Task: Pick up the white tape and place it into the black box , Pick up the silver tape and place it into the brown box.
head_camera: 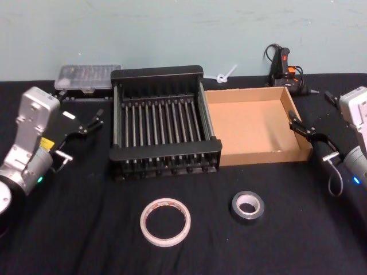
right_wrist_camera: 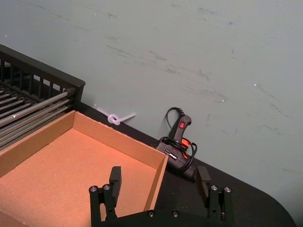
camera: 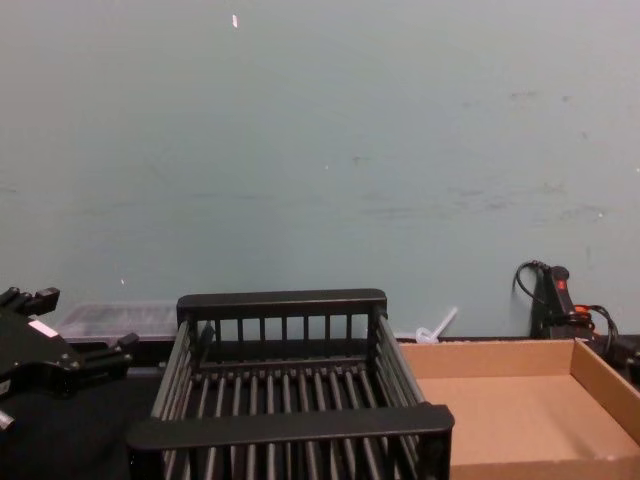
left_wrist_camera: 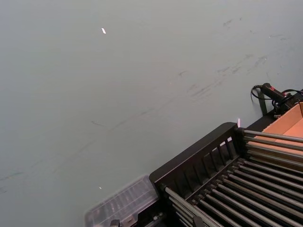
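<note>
Two tape rolls: white tape (head_camera: 166, 222), silver tape (head_camera: 248, 206)

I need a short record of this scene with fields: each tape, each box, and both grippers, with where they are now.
white tape: flat on the table, in front of the black box
silver tape: flat on the table, right of the white tape
black box: holds no tape
brown box: holds no tape, beside the black box
left gripper: jaws open, left of the black box
right gripper: jaws open, at the brown box's right wall
</note>
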Tool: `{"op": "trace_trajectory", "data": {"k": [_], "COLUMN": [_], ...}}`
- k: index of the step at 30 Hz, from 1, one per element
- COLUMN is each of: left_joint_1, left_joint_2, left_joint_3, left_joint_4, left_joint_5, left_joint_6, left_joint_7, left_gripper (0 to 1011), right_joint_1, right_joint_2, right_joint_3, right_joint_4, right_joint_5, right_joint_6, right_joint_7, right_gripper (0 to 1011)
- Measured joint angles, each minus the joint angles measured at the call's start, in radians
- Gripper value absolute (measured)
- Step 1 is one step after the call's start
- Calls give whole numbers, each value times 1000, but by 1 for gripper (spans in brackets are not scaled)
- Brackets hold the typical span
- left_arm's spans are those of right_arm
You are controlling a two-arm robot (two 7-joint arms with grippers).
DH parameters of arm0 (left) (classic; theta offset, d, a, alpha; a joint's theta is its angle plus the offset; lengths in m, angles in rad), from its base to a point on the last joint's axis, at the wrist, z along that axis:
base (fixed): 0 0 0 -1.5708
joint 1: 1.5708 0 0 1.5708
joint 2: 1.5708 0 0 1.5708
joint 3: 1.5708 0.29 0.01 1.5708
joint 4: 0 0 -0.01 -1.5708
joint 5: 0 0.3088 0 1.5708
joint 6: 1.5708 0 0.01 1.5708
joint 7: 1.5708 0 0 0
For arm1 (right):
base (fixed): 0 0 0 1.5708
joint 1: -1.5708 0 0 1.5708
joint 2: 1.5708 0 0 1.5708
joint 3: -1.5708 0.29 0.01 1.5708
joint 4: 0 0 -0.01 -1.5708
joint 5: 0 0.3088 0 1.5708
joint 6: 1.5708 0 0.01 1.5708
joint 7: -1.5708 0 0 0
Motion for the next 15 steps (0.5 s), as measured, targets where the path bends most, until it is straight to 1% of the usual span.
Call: {"op": "trace_trajectory", "data": {"k": [15], "left_joint_1": [0], "left_joint_2": [0], "left_joint_3": [0], "left_joint_4": [0], "left_joint_5": [0], "left_joint_6": [0], "left_joint_7": [0], "left_gripper": [1001], "right_joint_1": [0], "right_joint_2": [0], "right_joint_3": [0], "right_joint_4": [0], "right_joint_5": [0], "right_joint_6": [0], "right_joint_7": [0], "right_gripper": [1002]}}
